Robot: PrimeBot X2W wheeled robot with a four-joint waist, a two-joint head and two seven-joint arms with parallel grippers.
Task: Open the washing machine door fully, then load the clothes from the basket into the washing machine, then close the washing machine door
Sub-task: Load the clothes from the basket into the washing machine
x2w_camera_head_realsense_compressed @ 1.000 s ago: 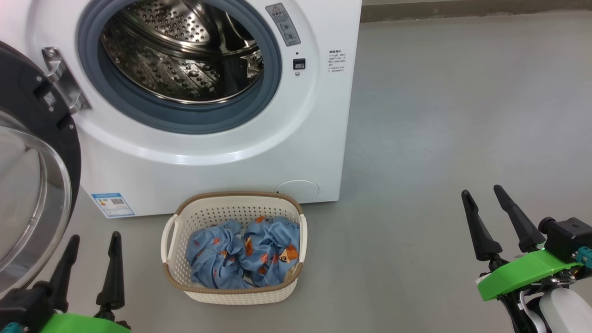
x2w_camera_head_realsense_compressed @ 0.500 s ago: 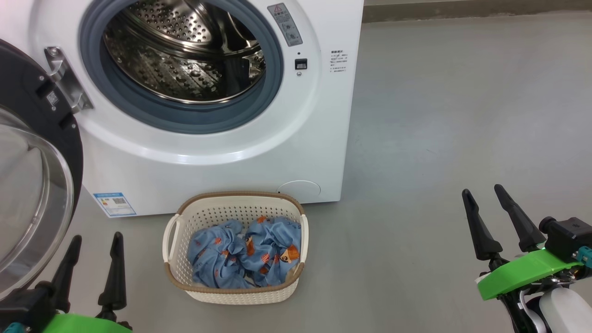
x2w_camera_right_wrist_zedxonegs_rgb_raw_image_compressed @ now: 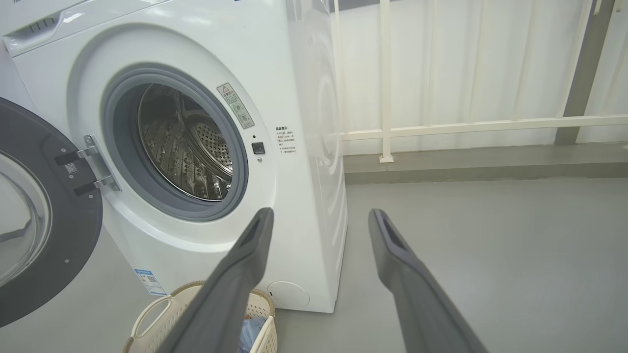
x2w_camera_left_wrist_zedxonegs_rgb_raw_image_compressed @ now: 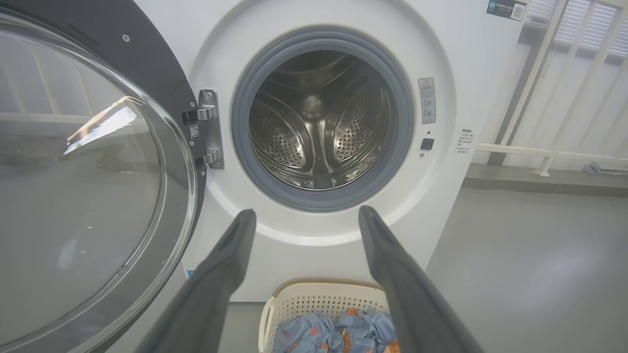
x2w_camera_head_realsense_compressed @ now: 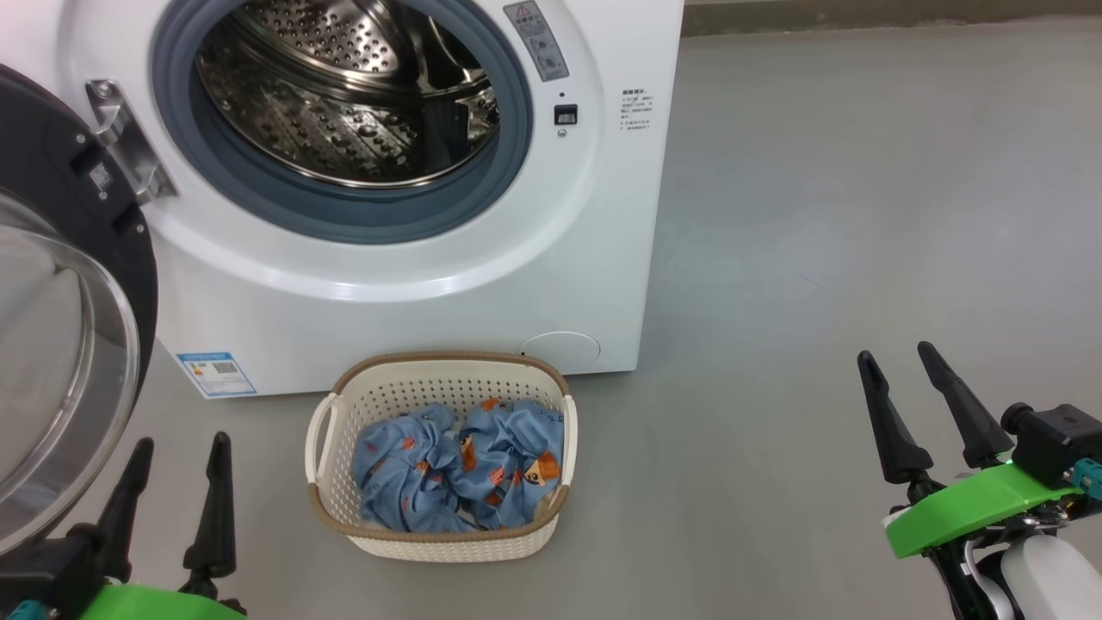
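Nearest the camera, the left gripper (x2w_camera_head_realsense_compressed: 181,443) is held low in front of the washing machine (x2w_camera_head_realsense_compressed: 405,301), toward its hinge side. Its two dark fingers are spread apart and nothing is gripped between them. The right gripper (x2w_camera_head_realsense_compressed: 895,353) is likewise held with its fingers parted and empty, well apart from the washing machine and off to its right, over the grey floor (x2w_camera_head_realsense_compressed: 818,215). The basket (x2w_camera_head_realsense_compressed: 448,544) is set on the floor just in front of the washing machine, below its round opening and near a round white cap (x2w_camera_head_realsense_compressed: 560,347) low on the machine's front. The clothes (x2w_camera_head_realsense_compressed: 456,465), light blue with small orange figures, are bunched inside the basket. The washing machine door (x2w_camera_head_realsense_compressed: 34,138) is swung wide open at the left of the washing machine and carried on a metal hinge (x2w_camera_head_realsense_compressed: 125,138). The inner side of its black ring and its bulging glass bowl (x2w_camera_head_realsense_compressed: 52,362) are turned outward. A blue label sticker (x2w_camera_head_realsense_compressed: 215,373) is fixed at the lower left corner of the washing machine. Around the opening the grey gasket (x2w_camera_head_realsense_compressed: 344,220) is exposed, and the perforated steel drum (x2w_camera_head_realsense_compressed: 344,95) is seen behind it. Beyond the washing machine, to its right, a white railing (x2w_camera_right_wrist_zedxonegs_rgb_raw_image_compressed: 466,128) is seen in the right wrist view.
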